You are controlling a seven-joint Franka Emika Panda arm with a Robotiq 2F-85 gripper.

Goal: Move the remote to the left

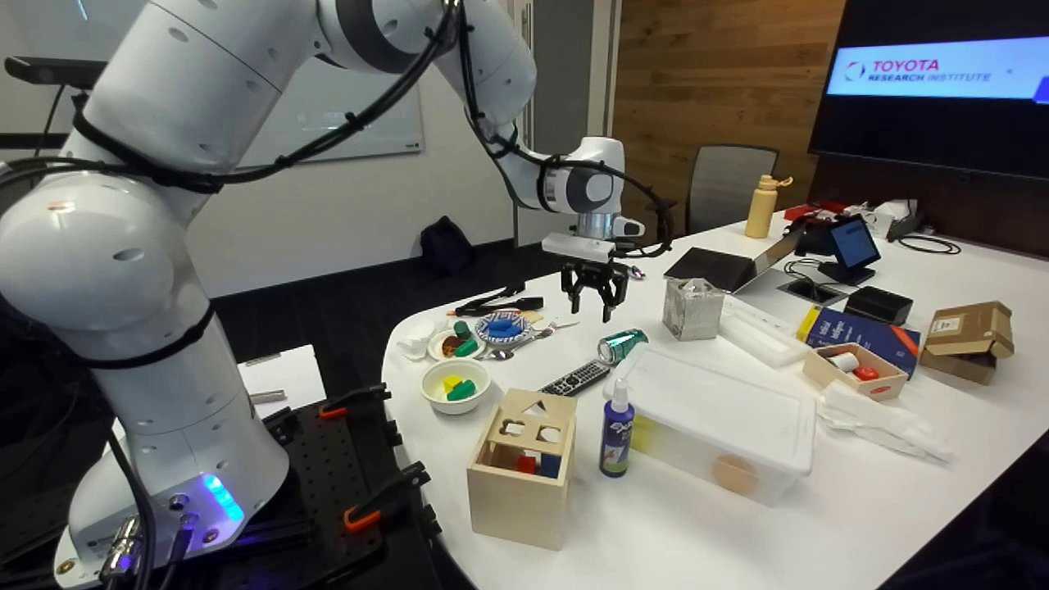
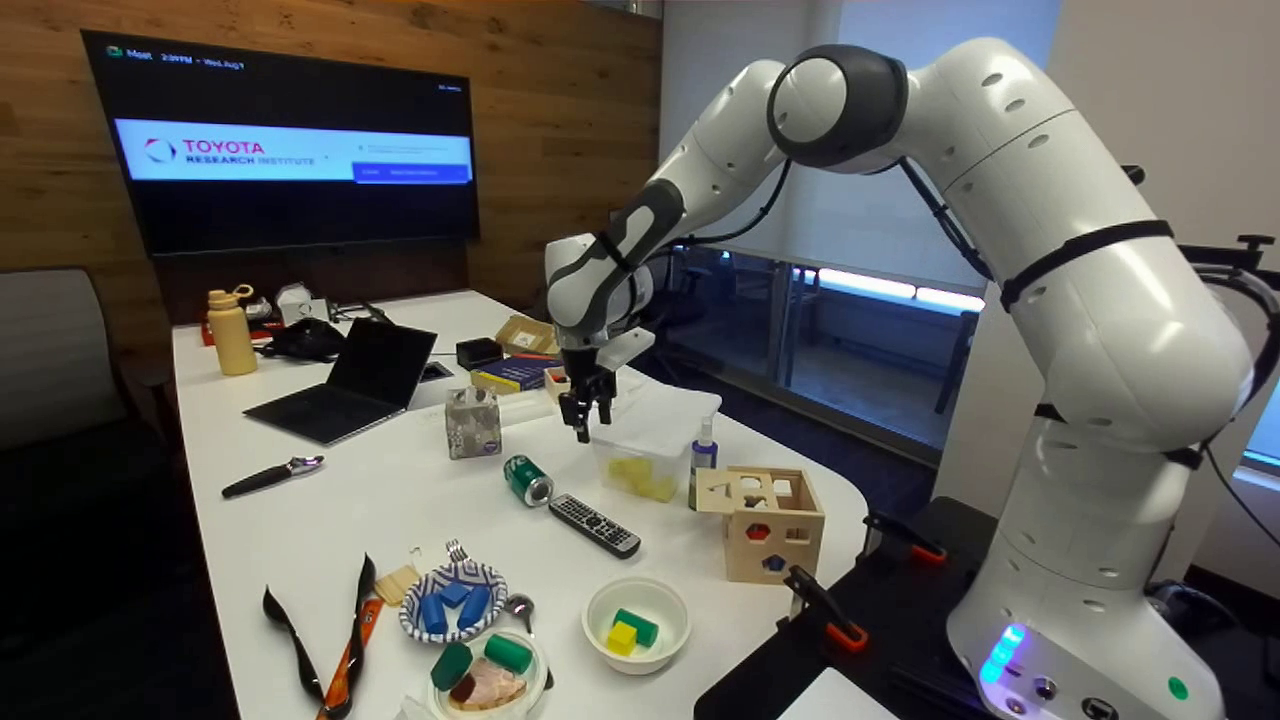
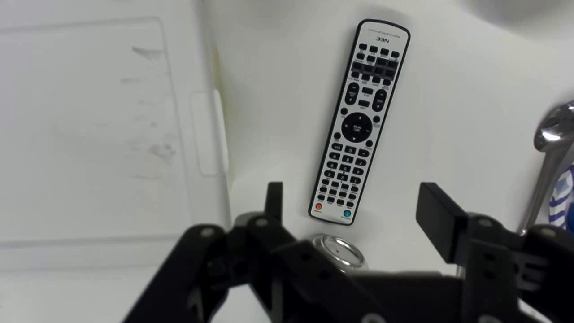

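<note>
The remote [image 3: 354, 130] lies flat on the white table, a long slim bar with a silver face, a black edge and many dark buttons. It also shows in both exterior views, beside a green can [image 1: 576, 378] [image 2: 594, 525]. In the wrist view the end with the red and blue buttons points toward my jaws. My gripper [image 3: 352, 202] is open and empty, its fingers wide apart. In both exterior views the gripper [image 1: 592, 311] [image 2: 590, 425] hangs above the table, well clear of the remote.
The green can [image 2: 528, 481] lies close to the remote's end. A lidded plastic box [image 1: 721, 410] stands along one side, with a blue spray bottle [image 1: 616, 434] and a wooden shape box [image 1: 520, 508]. A white bowl [image 2: 597, 640], a patterned bowl and a spoon [image 3: 556, 130] are on the other side.
</note>
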